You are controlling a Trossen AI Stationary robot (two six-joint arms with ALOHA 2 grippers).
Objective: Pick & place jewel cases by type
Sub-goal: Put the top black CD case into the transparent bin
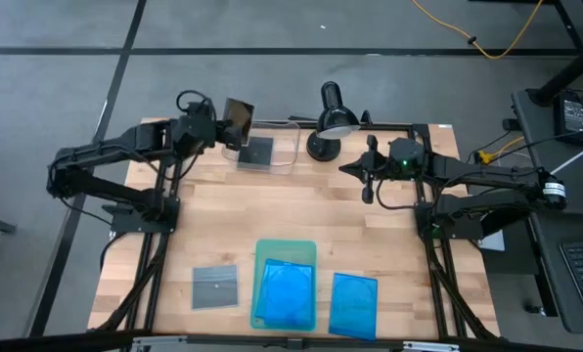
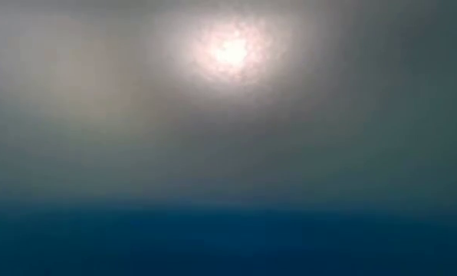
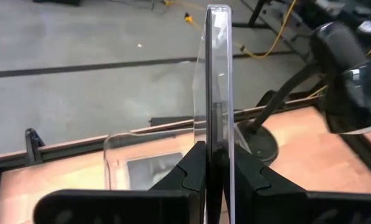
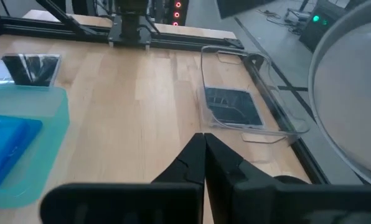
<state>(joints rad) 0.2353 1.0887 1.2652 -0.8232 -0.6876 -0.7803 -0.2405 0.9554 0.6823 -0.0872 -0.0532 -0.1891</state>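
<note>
My left gripper (image 1: pixel 225 125) is at the table's far left, shut on a dark jewel case (image 1: pixel 239 117) held above a clear bin (image 1: pixel 290 156). Another dark case (image 1: pixel 256 154) lies flat in the bin. A grey case (image 1: pixel 215 286) lies flat near the front edge. A blue case (image 1: pixel 284 293) lies in a pale-green tray (image 1: pixel 264 250). A second blue case (image 1: pixel 353 303) lies on the table right of the tray. My right gripper (image 1: pixel 348 168) is shut and empty, above the table at the far right. The low view is a blur. My left gripper pinches the dark case's flat faces near one edge (image 3: pixel 218 146) between its two fingers (image 3: pixel 195 171). The case stands on edge, reaching out past the fingertips, and is lifted clear above the bin (image 3: pixel 120 146).
A black desk lamp (image 1: pixel 331 117) stands at the far edge between the bin and my right gripper. Bare wood lies in the table's middle (image 1: pixel 301 210). In the right wrist view the bin (image 4: pixel 279 106) and the tray (image 4: pixel 48 106) show ahead.
</note>
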